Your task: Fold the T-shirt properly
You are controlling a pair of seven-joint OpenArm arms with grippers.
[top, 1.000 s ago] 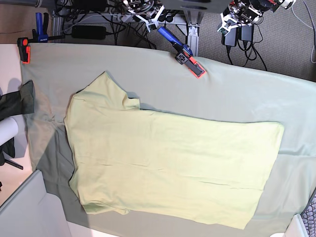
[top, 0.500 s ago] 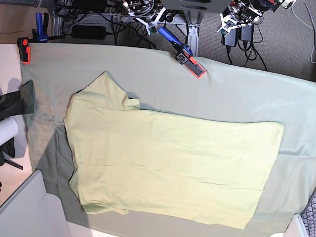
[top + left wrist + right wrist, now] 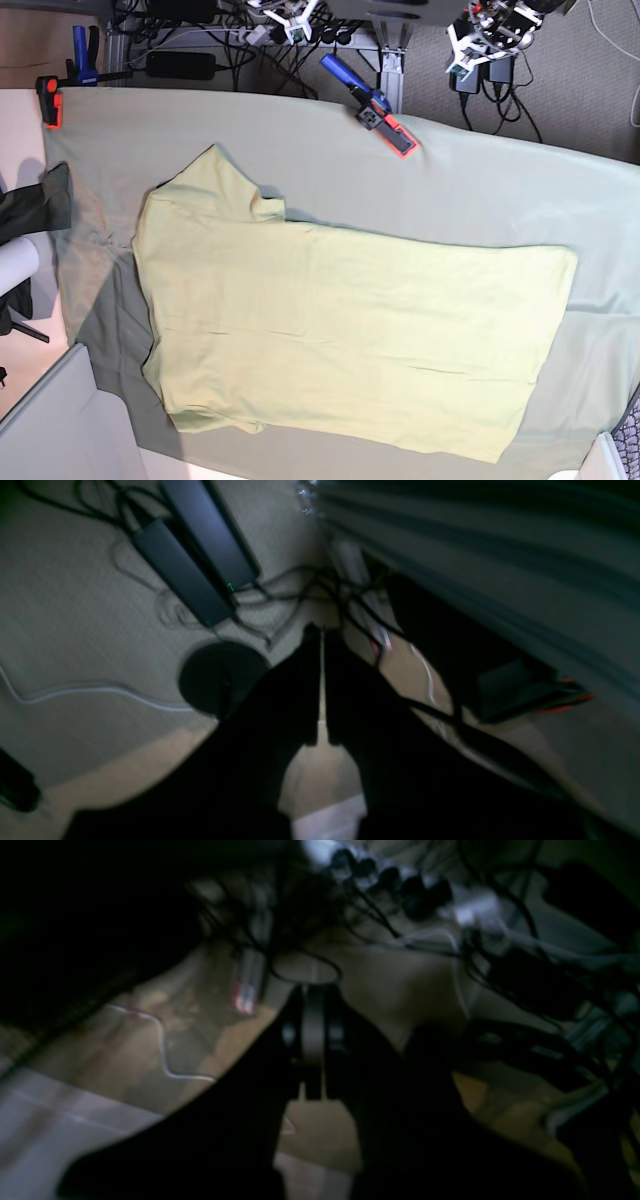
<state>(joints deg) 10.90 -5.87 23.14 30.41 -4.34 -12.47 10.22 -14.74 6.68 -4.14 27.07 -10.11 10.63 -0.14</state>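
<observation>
My left jaws (image 3: pixel 322 635) are closed with only a thin slit between them, and they grip nothing; below them in my left wrist view lie a carpeted floor (image 3: pixel 75 605), black power bricks (image 3: pixel 200 565) and tangled cables. My right jaws (image 3: pixel 314 990) are closed as well and hold nothing, hanging over a dim, blurred tangle of cords and a power strip (image 3: pixel 400 885). In the base view both arms sit at the far edge, beyond the surface, well apart from the T-shirt (image 3: pixel 340 330). The T-shirt lies spread flat on the grey-green table cloth (image 3: pixel 500 190), collar end toward that view's left, hem toward its right, one short sleeve (image 3: pixel 225 185) pointing to the far edge. Blue and orange clamps (image 3: pixel 375 110) pin the cloth at the far edge, another (image 3: pixel 48 100) at the far left corner. I can read no brand, label or writing on anything here; the T-shirt is plain.
</observation>
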